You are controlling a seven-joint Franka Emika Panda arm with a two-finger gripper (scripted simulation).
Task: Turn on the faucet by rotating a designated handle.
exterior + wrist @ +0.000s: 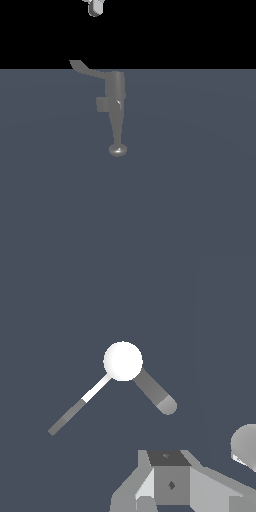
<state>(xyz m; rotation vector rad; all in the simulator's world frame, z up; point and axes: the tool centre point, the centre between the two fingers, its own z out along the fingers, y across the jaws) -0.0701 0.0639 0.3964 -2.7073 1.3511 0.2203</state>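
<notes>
The grey faucet (115, 95) stands in the middle of the exterior view, its upright body narrowing down to a round disc base (118, 149). The handle (85, 68), a thin curved lever, juts from the cylinder's top toward the exterior view's left. Seen from above in the wrist view, the faucet's top is a bright circle (122, 361), with the handle (75, 412) as a thin bar and a thicker bar (155, 392) leaving it the other way. My gripper (94, 7) hangs high above the handle, touching nothing. Only grey parts of the gripper (167, 483) show at the wrist view's edge, and its jaws cannot be made out.
A flat dark blue-grey floor (190, 190) spreads around the faucet. A rounded grey shape (246, 448) sits at the wrist view's edge; what it belongs to is unclear.
</notes>
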